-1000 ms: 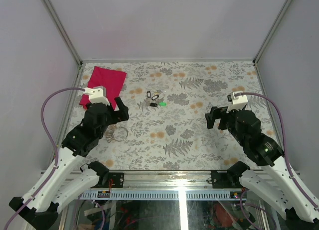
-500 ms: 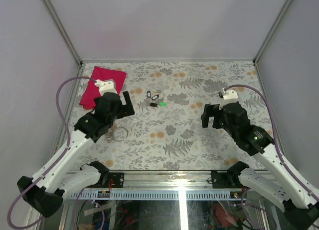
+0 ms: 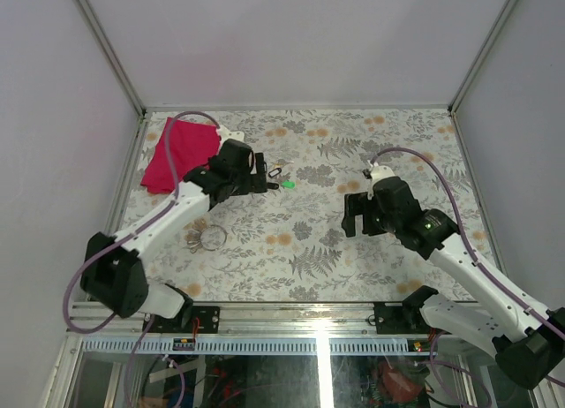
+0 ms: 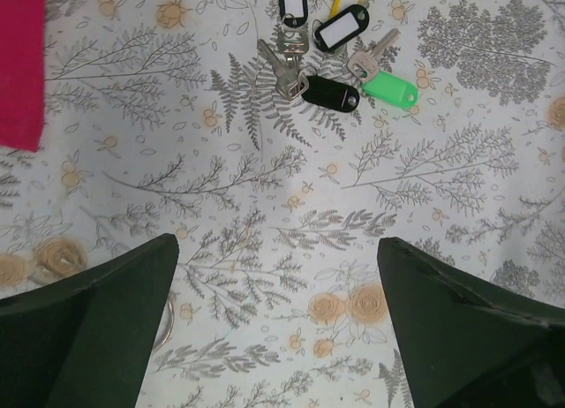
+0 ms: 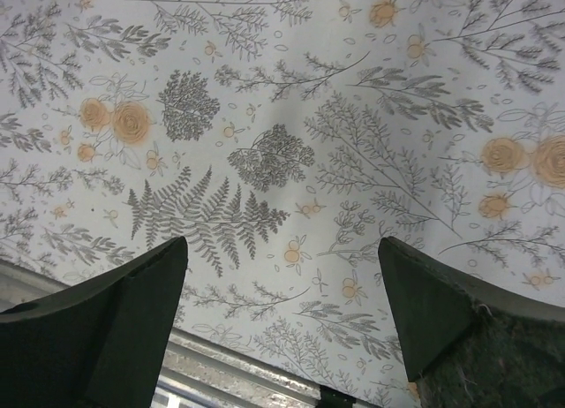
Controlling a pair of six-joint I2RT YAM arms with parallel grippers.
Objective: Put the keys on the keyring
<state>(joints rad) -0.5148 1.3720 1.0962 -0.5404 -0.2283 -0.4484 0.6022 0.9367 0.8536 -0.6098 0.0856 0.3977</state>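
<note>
We stretch our left arm toward one o'clock, left gripper (image 3: 258,173) fingers spread, just short of the keys (image 4: 331,93). Our right gripper (image 3: 355,217) hovers at three o'clock, likewise spread.

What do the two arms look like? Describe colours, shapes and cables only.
Both arms have white shell links with black joint housings: left arm, right arm. A mauve cable loops off each: left cable, right cable. The left gripper and right gripper are black, with broad wedge-shaped fingers.
</note>
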